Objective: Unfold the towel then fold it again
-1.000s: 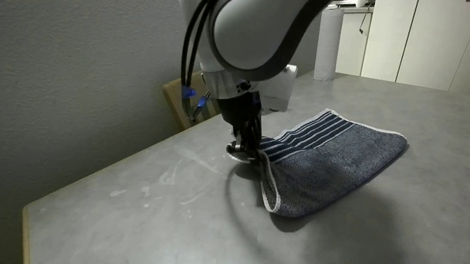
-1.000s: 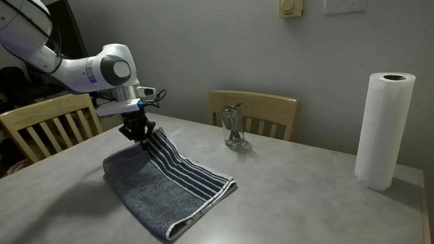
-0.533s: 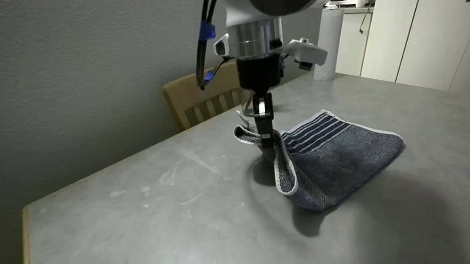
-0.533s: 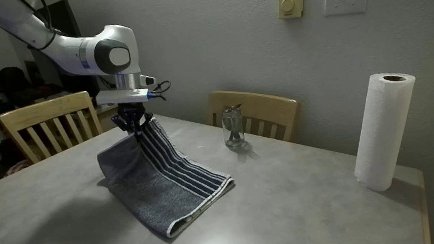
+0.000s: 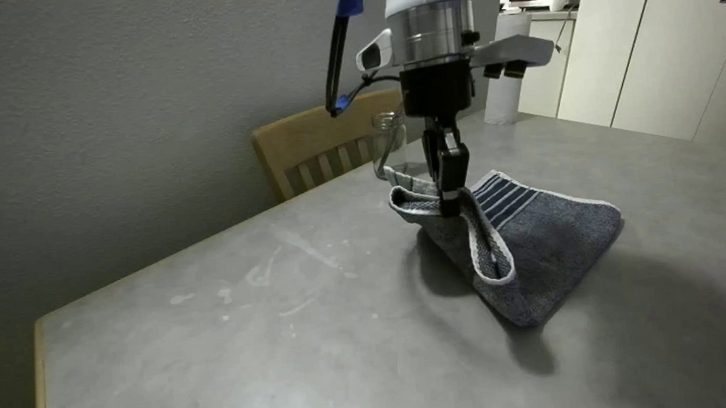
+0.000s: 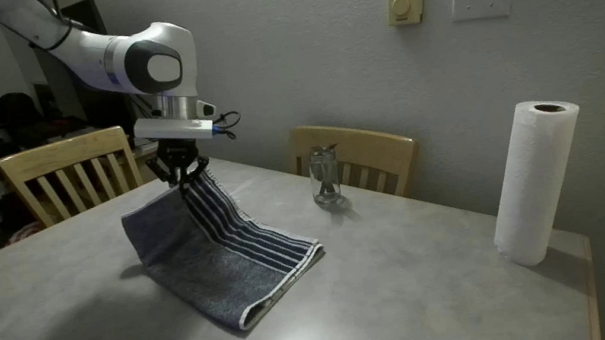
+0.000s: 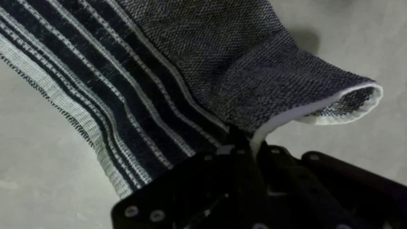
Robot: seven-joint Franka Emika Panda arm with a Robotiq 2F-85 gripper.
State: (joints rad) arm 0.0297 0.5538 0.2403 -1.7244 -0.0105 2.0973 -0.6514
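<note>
Operating from a distance, I hold one end of a dark grey-blue towel (image 6: 219, 254) off the tabletop (image 5: 219, 361), beside a glass jar (image 6: 317, 180) but not touching it. The gripper (image 7: 252, 143) has its jaws nearly together, a pinch of cloth at the pale trim (image 7: 295, 112) caught between them, close by the striped band (image 7: 105, 79). That band runs along the side of the towel toward the jar; the plain side, away from the jar, sags in a loose curl. A chair (image 6: 374, 145) stands just behind the jar, a paper roll (image 6: 538, 182) well apart from it.

The cloth is doubled, with its crease on the side away from the jar, and the end I do not hold lies on the tabletop. Both layers seem to hang together at the raised end, so I judge this the refolding half of the job, one fold in place and a second begun; the views alone cannot settle that the unfolding is done. If I read it right, what is left is to bring this end over onto the resting part, release it and square the edges. If not, the cloth has yet to be spread flat.
</note>
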